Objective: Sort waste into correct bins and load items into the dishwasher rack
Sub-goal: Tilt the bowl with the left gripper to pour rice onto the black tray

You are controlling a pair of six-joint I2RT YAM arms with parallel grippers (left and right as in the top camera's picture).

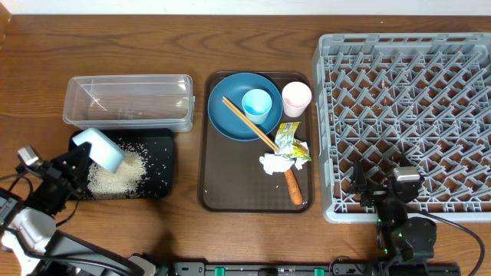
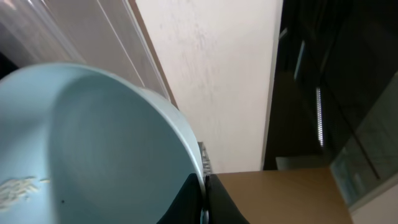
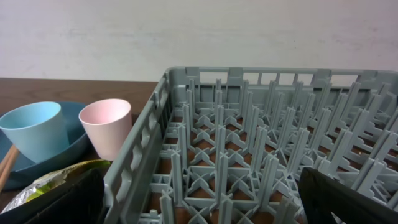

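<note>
Pale-blue bowl [image 1: 105, 149] tipped over the black tray [image 1: 163, 178] near the tabletop's front-left corner.
The left gripper [image 2: 203, 198] has its jaws clenched on the bowl's rim. White rice [image 1: 116, 173] lies heaped in the tray, and a few grains cling inside the bowl. The right gripper [image 3: 202, 182] hangs with jaws released over the front edge of the grey rack [image 1: 406, 115] on the tabletop's right side.

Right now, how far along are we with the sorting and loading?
Done: rice lies in the black tray. In hand: left gripper holds the tipped bowl over it. Left: napkin, wrapper and stick unsorted; plate, blue cup, pink cup, chopsticks on the brown tray; rack empty.
</note>
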